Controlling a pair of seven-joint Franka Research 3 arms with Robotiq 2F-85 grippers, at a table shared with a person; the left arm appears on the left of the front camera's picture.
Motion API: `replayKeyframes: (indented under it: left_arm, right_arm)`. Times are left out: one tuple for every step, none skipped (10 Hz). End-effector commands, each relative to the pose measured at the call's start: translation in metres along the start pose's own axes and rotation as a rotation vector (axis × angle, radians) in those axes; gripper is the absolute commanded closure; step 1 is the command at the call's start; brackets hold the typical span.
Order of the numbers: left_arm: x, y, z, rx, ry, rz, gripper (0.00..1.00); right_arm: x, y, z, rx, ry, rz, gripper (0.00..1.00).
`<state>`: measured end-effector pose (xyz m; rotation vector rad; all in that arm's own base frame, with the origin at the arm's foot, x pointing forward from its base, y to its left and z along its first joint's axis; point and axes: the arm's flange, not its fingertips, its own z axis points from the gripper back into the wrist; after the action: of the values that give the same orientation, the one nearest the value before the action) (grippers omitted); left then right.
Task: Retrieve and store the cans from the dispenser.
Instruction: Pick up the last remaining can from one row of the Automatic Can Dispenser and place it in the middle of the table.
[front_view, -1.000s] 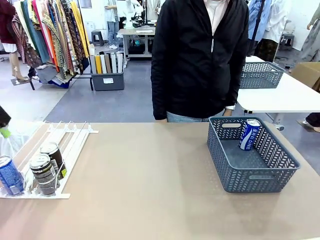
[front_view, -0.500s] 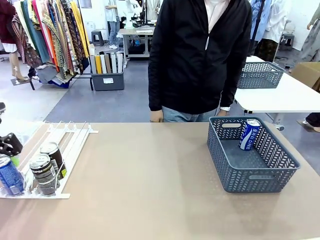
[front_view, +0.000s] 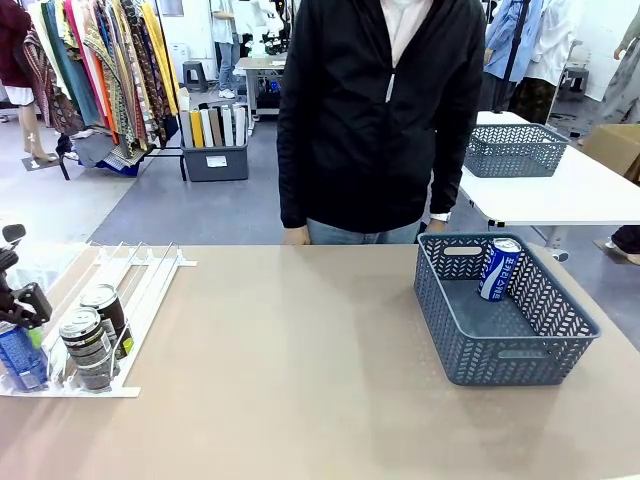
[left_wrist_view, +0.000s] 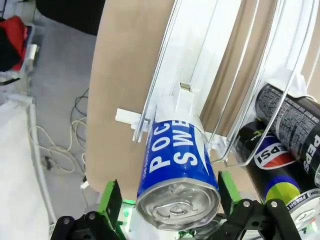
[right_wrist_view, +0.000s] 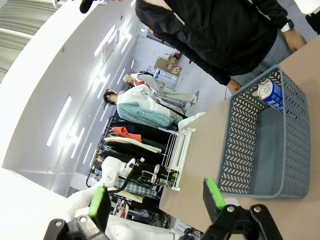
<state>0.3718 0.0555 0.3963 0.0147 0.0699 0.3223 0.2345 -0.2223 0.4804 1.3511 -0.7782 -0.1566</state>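
Observation:
The white dispenser lies at the table's left end. At its low end stand a blue can and two dark cans. My left gripper hangs right over the blue can. In the left wrist view, this blue can sits between the gripper's open green-padded fingers, at the rail end of the dispenser, with the dark cans beside it. My right gripper is open in the air, holding nothing. Another blue can leans inside the blue-grey basket.
A person in a black jacket stands at the far edge, one hand near the table. The tan tabletop is bare between dispenser and basket. A second table with a basket stands behind on the right.
My left gripper has come in from the left edge and dropped down over the blue can. The person has shifted to the left.

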Motion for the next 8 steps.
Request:
replayKeyframes:
  left_arm:
    - [0.0057,0.0041,0.0007,-0.019,-0.029,0.002,0.00]
    - [0.0051,0.0031,-0.0003,-0.042,-0.036,-0.006,0.00]
    - [0.0060,0.0047,0.0003,-0.047,-0.044,-0.010,0.00]
    - [0.0066,0.0053,-0.0004,-0.070,-0.044,-0.024,0.00]
    - [0.0061,0.0055,-0.0010,-0.065,-0.036,-0.031,0.47]
    - [0.0063,0.0054,-0.0007,-0.069,-0.035,-0.036,1.00]
    - [0.0059,0.0061,0.0001,-0.071,-0.039,-0.031,1.00]
    - [0.0052,0.0054,0.0012,-0.073,-0.036,-0.034,1.00]
  right_arm:
    - [0.0035,0.0025,-0.0022,0.021,-0.018,0.009,0.00]
    - [0.0035,0.0025,-0.0022,0.021,-0.018,0.009,0.00]
    - [0.0035,0.0025,-0.0022,0.021,-0.018,0.009,0.00]
    - [0.0035,0.0025,-0.0022,0.021,-0.018,0.009,0.00]
    - [0.0035,0.0025,-0.0022,0.021,-0.018,0.009,0.00]
    - [0.0035,0.0025,-0.0022,0.021,-0.018,0.009,0.00]
    - [0.0035,0.0025,-0.0022,0.021,-0.018,0.009,0.00]
    - [0.0035,0.0025,-0.0022,0.021,-0.018,0.009,0.00]
